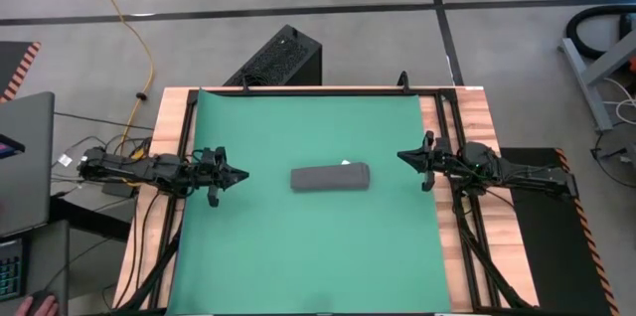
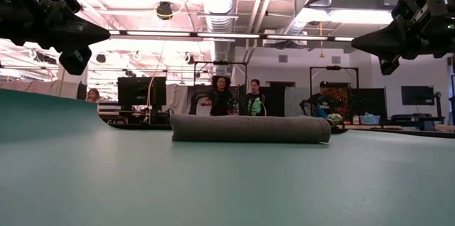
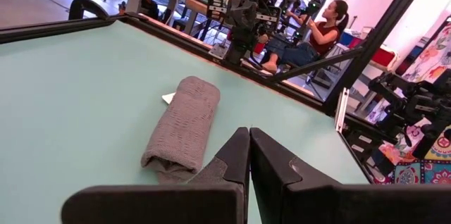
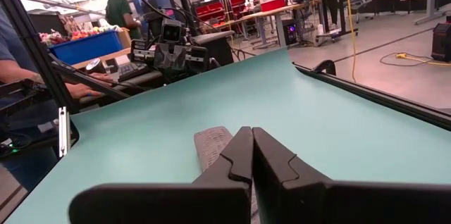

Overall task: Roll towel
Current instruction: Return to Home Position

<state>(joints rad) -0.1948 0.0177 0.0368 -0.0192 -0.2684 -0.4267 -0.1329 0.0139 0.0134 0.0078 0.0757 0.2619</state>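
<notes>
Towel [image 1: 330,178] is lying rolled into a tight grey cylinder of soft ribbed cloth, w/ a small white tag [image 1: 345,163] at one edge, mid-way across the smooth green mat [image 1: 298,256], well apart from both grippers and touching neither. Left gripper [image 1: 237,174] is hovering over the mat's left part and right gripper [image 1: 402,156] near its right edge, each pointing at one end of the roll w/ dark fingers [image 3: 232,157] pressing together, holding nothing. Bare mat is lying open all round the roll, approx. equal room either side, w/ the wooden table [image 1: 502,266] showing past the mat's side edges.
</notes>
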